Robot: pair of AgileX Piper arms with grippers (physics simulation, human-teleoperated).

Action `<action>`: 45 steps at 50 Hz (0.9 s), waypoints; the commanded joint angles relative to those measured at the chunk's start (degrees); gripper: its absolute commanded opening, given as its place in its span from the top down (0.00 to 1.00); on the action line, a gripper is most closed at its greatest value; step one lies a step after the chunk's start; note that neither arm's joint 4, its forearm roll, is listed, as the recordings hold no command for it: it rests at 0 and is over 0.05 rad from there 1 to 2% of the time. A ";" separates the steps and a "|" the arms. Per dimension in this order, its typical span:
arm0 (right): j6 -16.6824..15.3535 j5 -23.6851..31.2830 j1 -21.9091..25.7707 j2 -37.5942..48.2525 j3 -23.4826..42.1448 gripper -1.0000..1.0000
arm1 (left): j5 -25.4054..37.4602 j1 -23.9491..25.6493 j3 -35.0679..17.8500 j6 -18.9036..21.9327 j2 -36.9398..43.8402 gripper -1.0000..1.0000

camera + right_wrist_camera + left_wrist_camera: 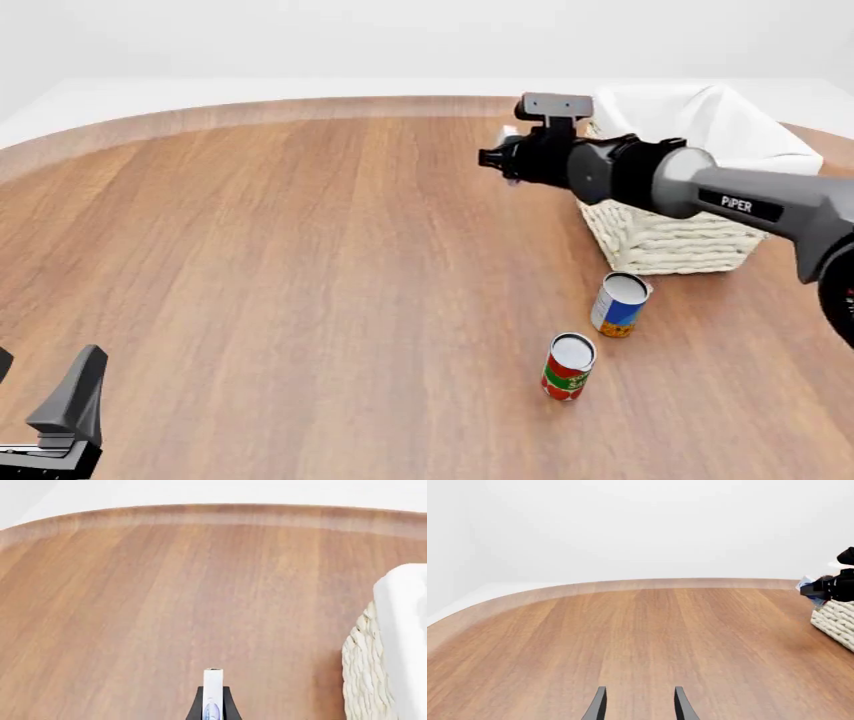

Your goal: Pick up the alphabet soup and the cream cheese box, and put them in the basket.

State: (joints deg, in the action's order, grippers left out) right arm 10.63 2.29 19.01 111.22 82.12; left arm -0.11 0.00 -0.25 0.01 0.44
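Note:
My right gripper (503, 160) hovers above the table just left of the basket (674, 245), shut on the cream cheese box (507, 135). In the right wrist view the box (213, 692) shows edge-on as a thin white and blue slab pinched between the fingers, with the basket's woven wall (363, 680) beside it. The alphabet soup (621, 303), a blue and orange can, stands on the table in front of the basket. My left gripper (40, 390) sits low at the near left, open and empty, its fingers (599, 706) apart over bare wood.
A red and green can (569, 366) stands near the soup can, a little closer to me. The left wrist view catches the right gripper (830, 587) and a corner of the basket (835, 622). The table's curved far edge (267, 110) runs across the back.

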 commanded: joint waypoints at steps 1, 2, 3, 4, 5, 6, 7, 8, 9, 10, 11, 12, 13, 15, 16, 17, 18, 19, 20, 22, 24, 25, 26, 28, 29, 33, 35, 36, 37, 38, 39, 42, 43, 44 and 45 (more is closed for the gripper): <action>-1.39 -0.36 -0.46 -7.84 -4.78 1.00 | 0.00 0.00 0.00 0.00 -0.01 0.00; -1.50 -0.28 -0.62 -8.16 -4.96 1.00 | 0.00 0.00 0.00 0.00 0.01 0.00; -1.64 -0.19 -0.74 -8.46 -5.17 1.00 | 0.00 0.01 0.00 0.01 0.00 0.00; -2.01 0.00 -1.05 -8.85 -5.36 1.00 | 0.00 0.00 0.00 0.00 0.00 0.00; -2.20 0.10 -1.45 -9.53 -5.67 1.00 | 0.00 0.00 0.00 0.00 0.00 0.00; -2.24 0.21 -1.73 -10.07 -5.88 1.00 | 0.00 0.01 0.00 -0.01 0.00 0.00; -2.33 0.33 -1.86 -10.46 -6.03 1.00 | 0.00 -0.01 0.00 -0.01 -0.01 0.00; -2.41 0.44 -2.02 -10.82 -6.14 1.00 | 0.00 0.00 0.00 0.01 0.00 0.00; -2.71 0.78 -2.29 -11.31 -6.21 1.00 | 0.00 0.00 0.00 -0.01 -0.01 0.00; -2.76 0.93 -2.48 -11.72 -6.33 1.00 | 0.00 0.01 0.00 0.01 0.00 0.00; -3.31 1.44 -3.15 -12.60 -6.39 1.00 | 0.00 -0.01 0.00 -0.01 0.01 0.00; -3.63 1.70 -3.42 -12.95 -6.38 1.00 | 0.00 0.00 0.00 0.01 0.00 0.00; -3.83 1.88 -3.90 -13.56 -6.47 1.00 | 0.00 0.00 0.00 0.00 -0.01 0.00; -4.21 2.24 -4.37 -14.28 -6.67 1.00 | 0.00 0.00 0.00 0.00 0.00 0.00; -4.76 2.57 -5.01 -15.20 -7.08 1.00 | 0.00 0.00 0.00 0.00 0.01 0.00; -4.85 2.69 -5.30 -15.89 -7.43 1.00 | 0.00 -0.02 0.00 0.00 -0.01 0.00; -5.12 2.89 -5.54 -16.33 -7.59 1.00 | 0.00 0.00 0.00 0.00 0.00 0.00; -5.29 3.02 -5.87 -16.78 -7.72 1.00 | 0.00 -0.01 0.00 0.00 -0.01 0.00; -5.56 3.35 -6.08 -17.52 -7.90 1.00 | 0.00 0.00 0.00 0.00 0.00 0.00; -6.00 3.81 -6.66 -18.44 -7.98 1.00 | 0.00 0.00 0.00 0.00 0.00 0.00; -6.67 4.60 -7.47 -19.98 -8.17 1.00 | 0.00 0.00 0.00 0.01 0.01 0.00; -6.79 4.90 -7.72 -20.47 -8.17 1.00 | 0.00 0.00 0.00 0.00 0.01 0.00; -6.94 4.93 -8.14 -20.81 -8.20 1.00 | 0.00 0.01 0.00 0.00 0.00 0.00; -6.94 5.20 -8.59 -21.32 -8.33 1.00 | 0.00 0.00 0.00 0.00 0.00 0.00; -6.89 5.30 -8.74 -21.42 -8.35 1.00 | 0.00 0.02 0.00 0.00 0.00 0.00; -7.38 6.33 -10.01 -22.47 -7.73 1.00 | 0.00 0.01 0.00 0.00 0.01 0.00; -7.75 6.80 -10.62 -22.63 -7.27 1.00 | 0.00 -0.01 0.00 0.00 0.00 0.00; -7.77 6.92 -10.83 -22.72 -7.14 1.00 | 0.00 0.00 0.00 0.00 -0.01 0.00; -7.97 7.18 -11.63 -22.99 -6.93 1.00 | 0.00 -0.01 0.00 0.00 -0.01 0.00; -8.04 7.42 -11.93 -23.13 -6.86 1.00 | 0.00 -0.01 0.00 0.00 0.00 0.00; -8.15 7.53 -12.29 -23.24 -6.82 1.00 | 0.00 0.00 0.00 0.00 0.00 0.00; -8.36 7.96 -13.57 -23.53 -6.51 1.00 | 0.00 0.00 0.00 0.00 0.00 0.00; -8.48 8.35 -14.22 -23.55 -6.33 1.00 | 0.00 -0.01 0.00 -0.01 0.00 0.00; -8.81 8.62 -14.58 -23.31 -6.07 1.00 | 0.00 -0.01 0.00 -0.01 0.00 0.00; -8.85 8.67 -14.93 -23.29 -5.94 1.00 | 0.00 0.00 0.00 0.00 0.00 0.00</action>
State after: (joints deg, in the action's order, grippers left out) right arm 2.66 9.17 7.70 89.59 74.91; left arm -0.11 0.00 -0.25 0.01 0.43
